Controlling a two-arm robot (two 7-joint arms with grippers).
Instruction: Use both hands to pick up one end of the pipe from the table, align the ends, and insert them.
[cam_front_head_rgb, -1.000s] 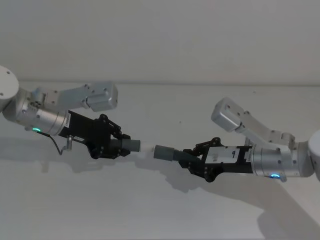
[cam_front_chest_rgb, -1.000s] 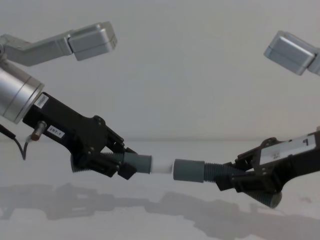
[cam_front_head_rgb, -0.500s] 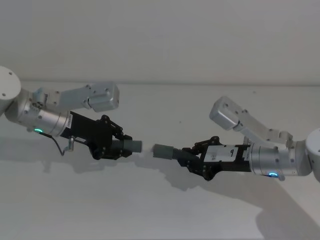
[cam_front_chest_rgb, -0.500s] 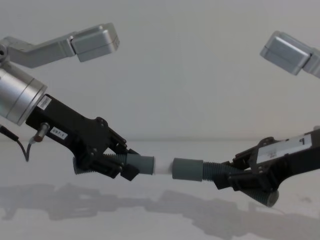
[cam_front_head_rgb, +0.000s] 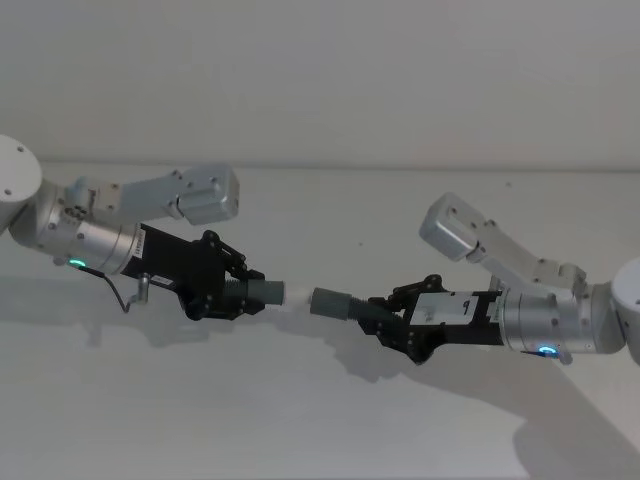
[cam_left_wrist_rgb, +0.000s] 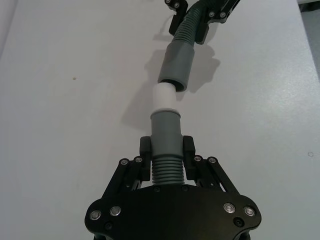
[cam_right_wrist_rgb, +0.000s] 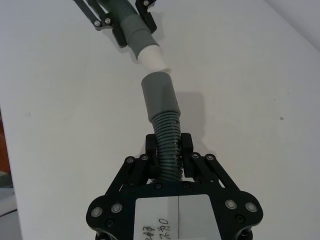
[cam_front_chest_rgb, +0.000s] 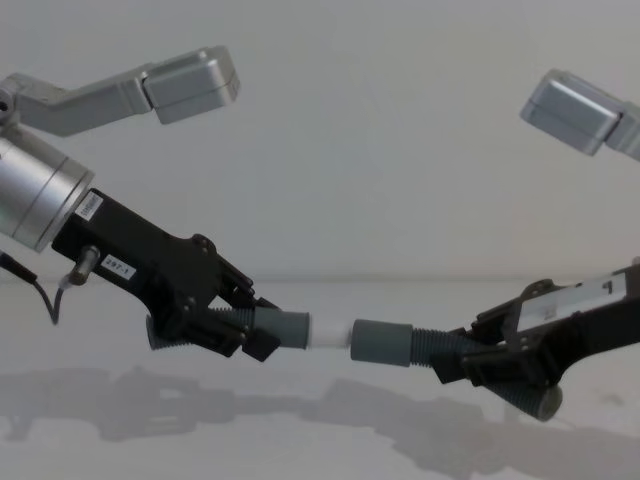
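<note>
Chest view: left gripper (cam_front_chest_rgb: 238, 330) clamps the white-tipped ribbed grey hose (cam_front_chest_rgb: 290, 329); right gripper (cam_front_chest_rgb: 470, 362) clamps the wider-cuffed piece (cam_front_chest_rgb: 382, 343).

Both arms are extended inward and held raised, tools facing one another, a short way apart. The left tool (cam_front_head_rgb: 240, 292) is angled slightly downward, fingers (cam_left_wrist_rgb: 145, 150) clamped. The right tool (cam_front_head_rgb: 385, 318) is held lower, pointed toward the left one, fingers (cam_right_wrist_rgb: 187, 146) likewise clamped.

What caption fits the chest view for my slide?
Left gripper and right gripper hold the two pipe pieces above the table, white tip meeting the wide grey cuff.
</note>
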